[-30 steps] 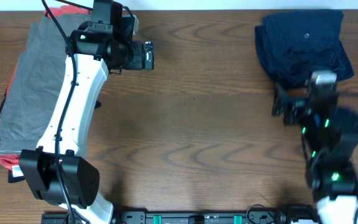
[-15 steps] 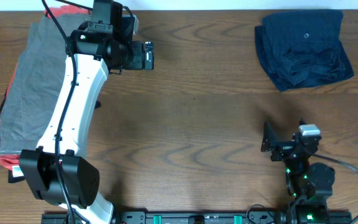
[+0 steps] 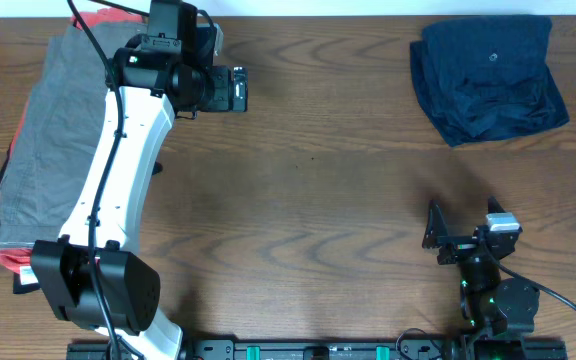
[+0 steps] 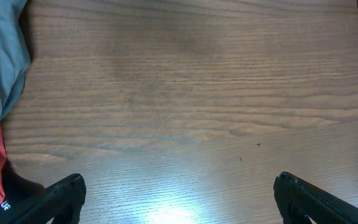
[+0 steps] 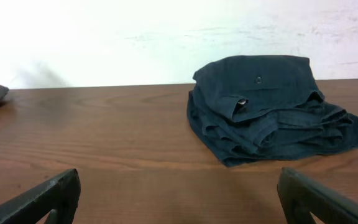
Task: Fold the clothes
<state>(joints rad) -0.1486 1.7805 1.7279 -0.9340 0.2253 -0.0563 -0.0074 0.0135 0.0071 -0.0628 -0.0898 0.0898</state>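
The shorts [image 3: 488, 80] lie folded at the far right corner of the surface [image 3: 318, 200] — nothing touching them. Right hand [image 5: 179, 180] sits well apart, spread and empty; left hand [image 4: 179, 183] spread too, right of the grey pile [image 3: 38, 150].

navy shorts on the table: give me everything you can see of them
The navy shorts are dark blue, of woven-looking cloth, folded into a compact, slightly rumpled stack. Layered edges show along the near side. A small round button sits on the top panel. They lie flat at the far right corner of the table, close to its back edge. Nothing but the table touches them.
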